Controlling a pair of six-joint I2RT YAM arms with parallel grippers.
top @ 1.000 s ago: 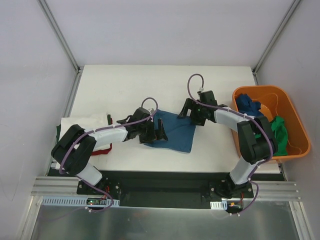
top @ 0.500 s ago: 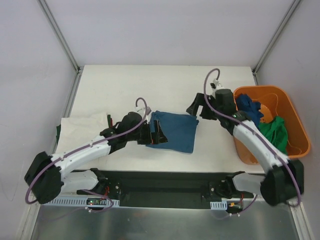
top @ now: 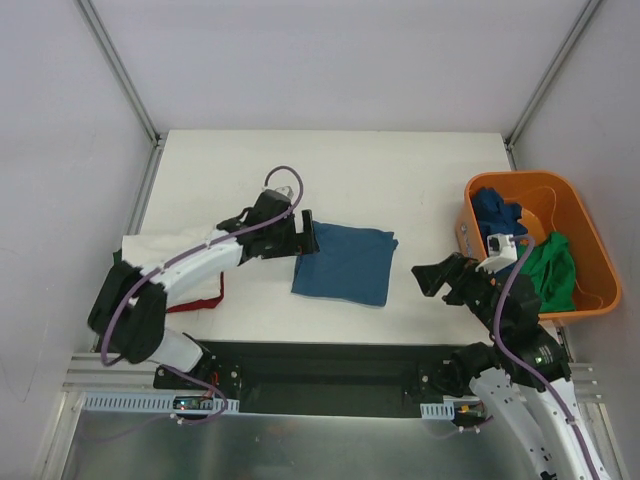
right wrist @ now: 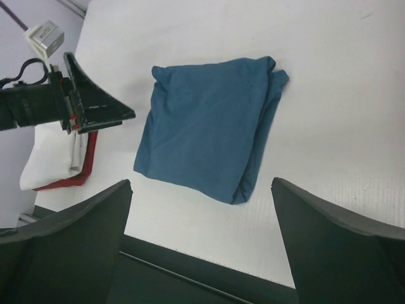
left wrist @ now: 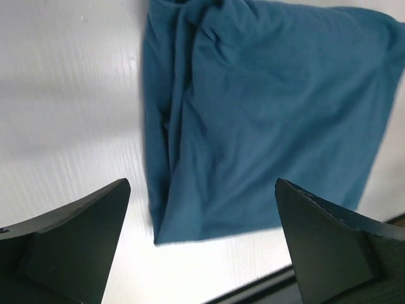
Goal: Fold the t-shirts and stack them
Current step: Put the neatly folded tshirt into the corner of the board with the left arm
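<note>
The folded blue t-shirt (top: 345, 262) lies flat on the table to the left of the orange basket (top: 585, 225). It looks soft, light and limp, so a single-corner pinch would probably let it sag open; better to clamp all layers along one edge. The left gripper (top: 306, 235) hovers at the corner farthest from the basket, and the right gripper (top: 432, 278) hangs between shirt and basket, both spread wide and empty.

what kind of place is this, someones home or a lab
Probably a robotics lab cell, not a home: a white table boxed in by aluminium framing, the left arm and right arm bolted at its near edge, and an orange basket of t-shirts.
</note>
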